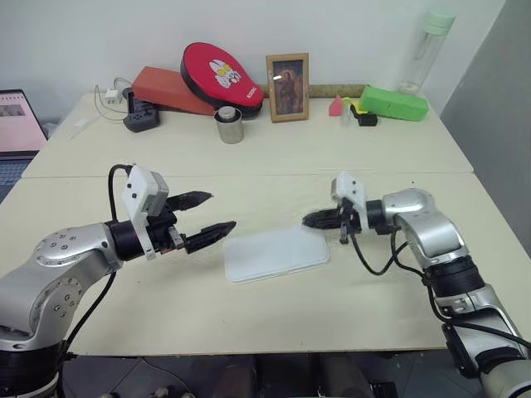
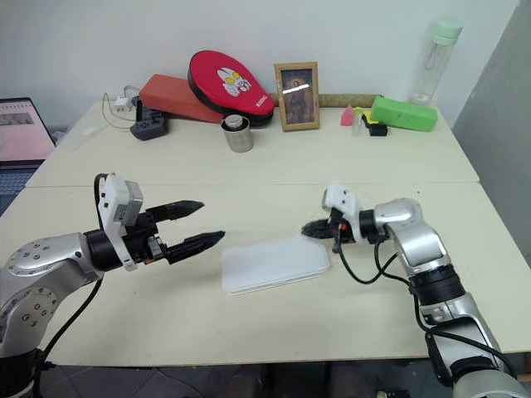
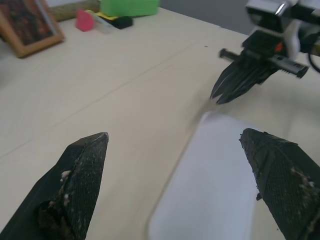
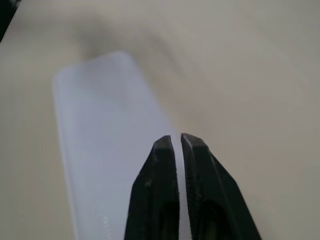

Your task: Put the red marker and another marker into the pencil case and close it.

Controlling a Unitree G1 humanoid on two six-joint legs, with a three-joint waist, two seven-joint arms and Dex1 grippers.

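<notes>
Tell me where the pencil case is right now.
The pencil case lies flat and closed on the near table, roughly centred in the head views, between the open left gripper and the right gripper, whose tips sit by its far right corner.

We see even, soft indoor light over the pale wooden bench [image 1: 249, 157], with faint shadows. A white glare streak crosses the glass of the small wooden-framed picture [image 1: 287, 87]. In the wrist views, the flat translucent white plastic pencil case [image 4: 107, 145] looks blurred and the background is out of focus.
</notes>
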